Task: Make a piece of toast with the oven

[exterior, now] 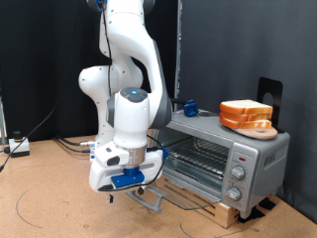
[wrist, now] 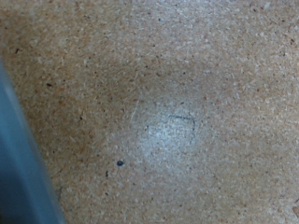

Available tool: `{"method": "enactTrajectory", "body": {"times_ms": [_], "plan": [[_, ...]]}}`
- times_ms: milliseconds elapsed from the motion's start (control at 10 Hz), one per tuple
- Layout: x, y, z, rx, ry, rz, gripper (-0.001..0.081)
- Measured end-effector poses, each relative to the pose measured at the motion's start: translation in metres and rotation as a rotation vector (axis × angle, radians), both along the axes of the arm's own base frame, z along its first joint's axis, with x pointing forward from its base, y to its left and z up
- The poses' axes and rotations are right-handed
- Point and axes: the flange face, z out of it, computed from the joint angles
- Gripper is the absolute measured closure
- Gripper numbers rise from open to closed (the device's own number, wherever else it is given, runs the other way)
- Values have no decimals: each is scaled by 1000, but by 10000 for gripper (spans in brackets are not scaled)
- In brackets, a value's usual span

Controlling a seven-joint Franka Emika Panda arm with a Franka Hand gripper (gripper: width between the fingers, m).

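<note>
The silver-grey oven (exterior: 223,159) stands at the exterior view's right, on a wooden board. Its glass door is swung down and open, showing the wire rack (exterior: 196,152) inside. The grey bar handle (exterior: 151,201) sits low, near the table. My gripper (exterior: 132,186) hangs just to the exterior view's left of that handle, hand pointing down, fingers mostly hidden by the hand. A single piece of toast does not show apart from the pile of bread slices (exterior: 246,116) on the oven's top. The wrist view holds only the brown chipboard table (wrist: 177,112) and a blurred blue-grey edge (wrist: 17,159).
A small blue object (exterior: 188,107) also sits on the oven top, toward the arm. A black stand (exterior: 269,97) rises behind the bread. Round knobs (exterior: 238,171) line the oven's right side. Cables (exterior: 40,144) run over the table at the exterior view's left.
</note>
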Motion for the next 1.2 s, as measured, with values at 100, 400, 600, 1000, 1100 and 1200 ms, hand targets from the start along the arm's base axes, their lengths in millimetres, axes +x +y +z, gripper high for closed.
{"method": "enactTrajectory", "body": {"times_ms": [100,400,600,1000,1100,1200], "plan": [[2,0,-4,1,2,-11,-1],[7,-2,-24,-16,22,-42,-1],[9,-4,-35,-28,33,-61,-1],[19,-25,-22,26,-24,-72,-1],[21,-31,-11,51,-9,-66,-1],[21,-34,2,69,13,-51,-1]]}}
